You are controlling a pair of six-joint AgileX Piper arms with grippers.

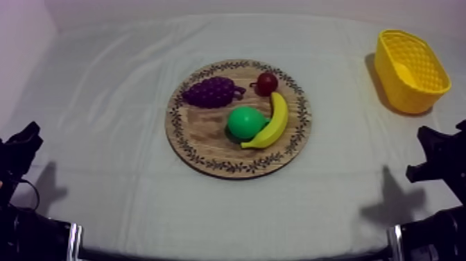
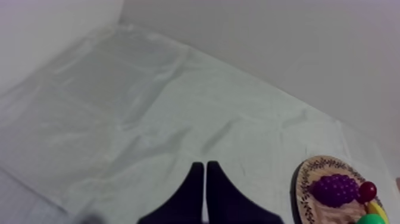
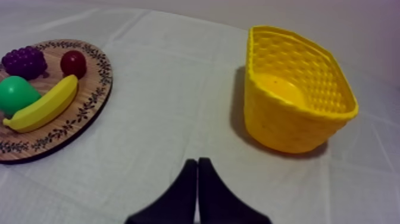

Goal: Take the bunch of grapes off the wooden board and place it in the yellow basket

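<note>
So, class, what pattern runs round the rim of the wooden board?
A dark leafy vine border rings the wooden board; it shows best in the top view.

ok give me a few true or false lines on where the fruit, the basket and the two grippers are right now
1. The bunch of grapes lies on the wooden board. True.
2. The yellow basket already holds fruit. False: nothing lies in it.
3. The left gripper is shut on nothing. True.
4. The banana lies in the basket. False: it lies on the board against the pear.
5. The right gripper is shut on the grapes. False: it is shut on nothing, away from the board.
</note>
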